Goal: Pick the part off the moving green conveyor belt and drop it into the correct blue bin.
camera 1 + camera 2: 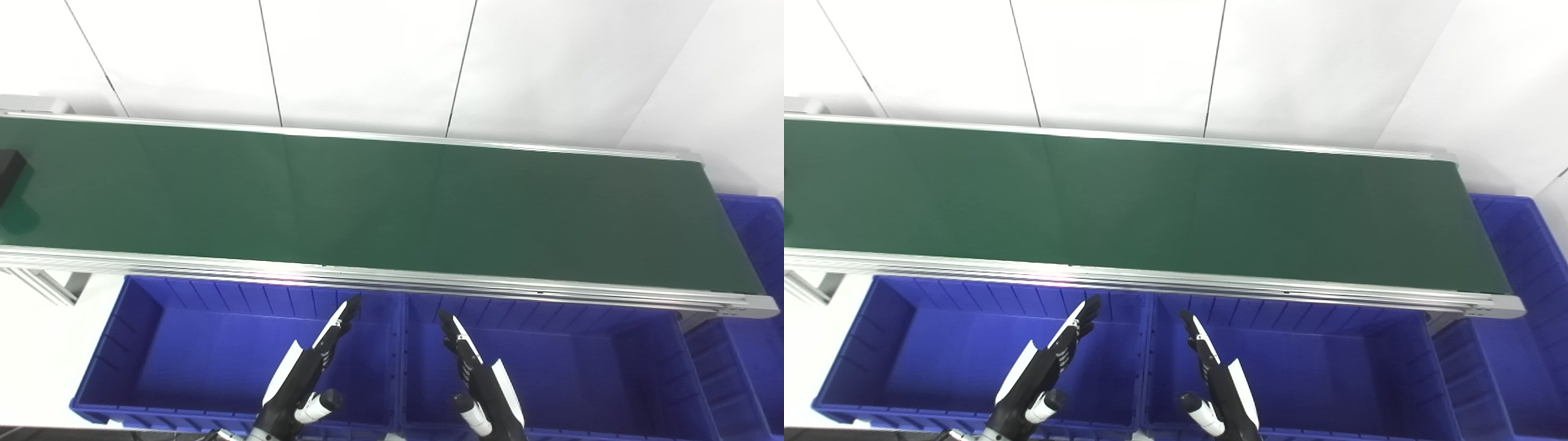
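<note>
**Part entering at far left; both hands waiting**

White wall panels back the belt (380, 202), which runs the full width of the view. We find a dark part (9, 174) at the belt's far left edge, cut off by the frame in the left eye view and not seen in the right eye view. Left hand (306, 373) and right hand (481, 376) hover over the left bin (147, 343) and middle bin (612, 367), fingers extended and apart, holding nothing. A third bin (756, 245) stands at the right end. We judge the step as waiting: next, time a reach to the part, most likely with the left hand.
</note>
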{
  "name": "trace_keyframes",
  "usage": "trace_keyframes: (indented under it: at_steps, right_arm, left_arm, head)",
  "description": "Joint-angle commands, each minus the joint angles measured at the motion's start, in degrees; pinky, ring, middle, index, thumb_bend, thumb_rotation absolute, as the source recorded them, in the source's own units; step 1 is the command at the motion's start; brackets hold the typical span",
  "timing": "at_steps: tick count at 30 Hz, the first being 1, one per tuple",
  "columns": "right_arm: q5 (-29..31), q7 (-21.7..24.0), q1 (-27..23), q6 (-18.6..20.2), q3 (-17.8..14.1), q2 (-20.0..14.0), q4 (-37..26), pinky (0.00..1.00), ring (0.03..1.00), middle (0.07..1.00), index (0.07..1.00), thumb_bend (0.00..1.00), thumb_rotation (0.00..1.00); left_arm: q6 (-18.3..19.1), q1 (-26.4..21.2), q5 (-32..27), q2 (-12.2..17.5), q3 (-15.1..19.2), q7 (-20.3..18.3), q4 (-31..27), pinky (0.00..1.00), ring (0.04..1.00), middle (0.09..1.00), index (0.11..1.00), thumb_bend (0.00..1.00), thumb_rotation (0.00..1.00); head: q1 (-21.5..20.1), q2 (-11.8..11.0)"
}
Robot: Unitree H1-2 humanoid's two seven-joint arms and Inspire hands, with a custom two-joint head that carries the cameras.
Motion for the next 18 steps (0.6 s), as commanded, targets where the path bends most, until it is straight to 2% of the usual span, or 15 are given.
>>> trace_keyframes:
  at_steps: [1,18]
  right_arm:
    - [0.21,-0.59,-0.19,-1.81,-0.01,0.27,-1.36,0.96,0.989,0.986,0.974,1.0,0.98]
    - [-0.28,-1.15,-0.24,-1.82,0.41,0.09,-1.46,0.94,0.974,0.978,0.967,1.0,0.99]
  left_arm:
    - [-1.9,-0.56,-0.17,0.13,-0.15,0.66,-0.69,1.0,1.0,1.0,1.0,1.0,0.98]
    - [-1.9,-0.61,0.11,0.45,-0.67,1.34,-0.67,1.0,1.0,1.0,1.0,1.0,0.99]
  head:
    - [0.02,-0.02]
    - [0.05,0.02]
